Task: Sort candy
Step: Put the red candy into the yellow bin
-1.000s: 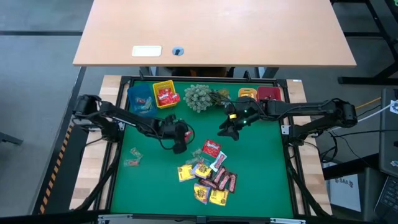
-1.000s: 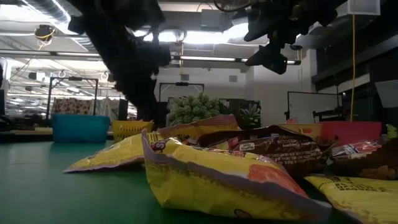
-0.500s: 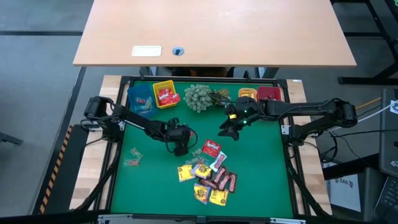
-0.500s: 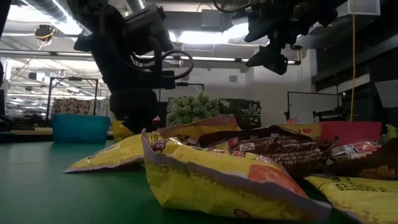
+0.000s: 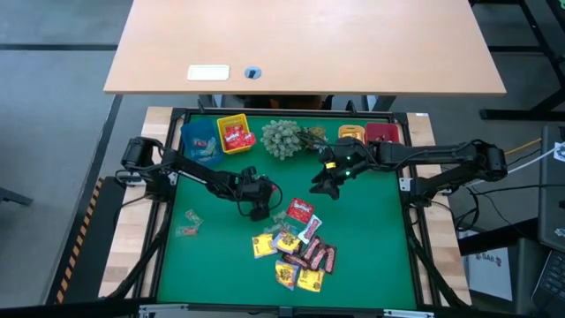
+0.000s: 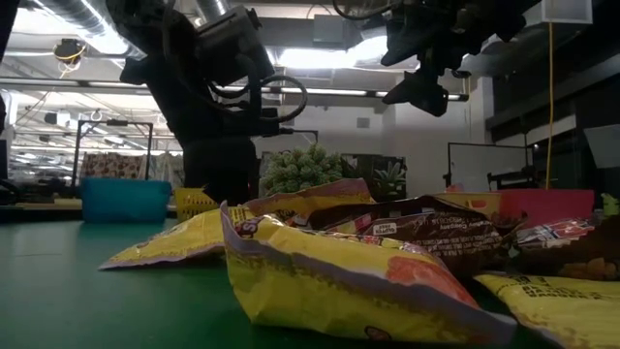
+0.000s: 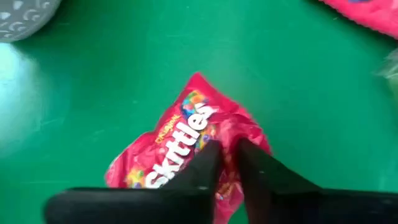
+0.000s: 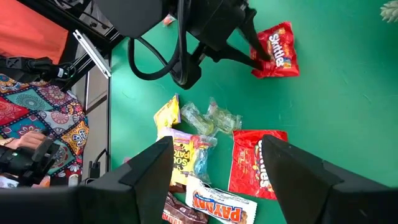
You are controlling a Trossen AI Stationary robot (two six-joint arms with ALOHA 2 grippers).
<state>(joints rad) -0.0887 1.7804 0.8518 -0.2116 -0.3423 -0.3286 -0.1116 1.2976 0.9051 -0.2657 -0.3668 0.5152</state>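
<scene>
Left pincer [image 7: 227, 163] is clamped on a red Skittles packet [image 7: 186, 146] lying flat mid-worktop; its long axis cannot be told. Right pincer [image 8: 217, 171] hangs open.

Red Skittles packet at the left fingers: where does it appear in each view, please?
High view: red Skittles packet left of centre, mostly under the left gripper.
Low view: not visible.
Left wrist view: centre, between the fingers.
Right wrist view: upper right.
Shared landmark: the left gripper pinching it.

place: lab/workshop | cues: exposed ceiling ducts [image 6: 58, 15], black-framed green test table [image 5: 212, 265]
</scene>
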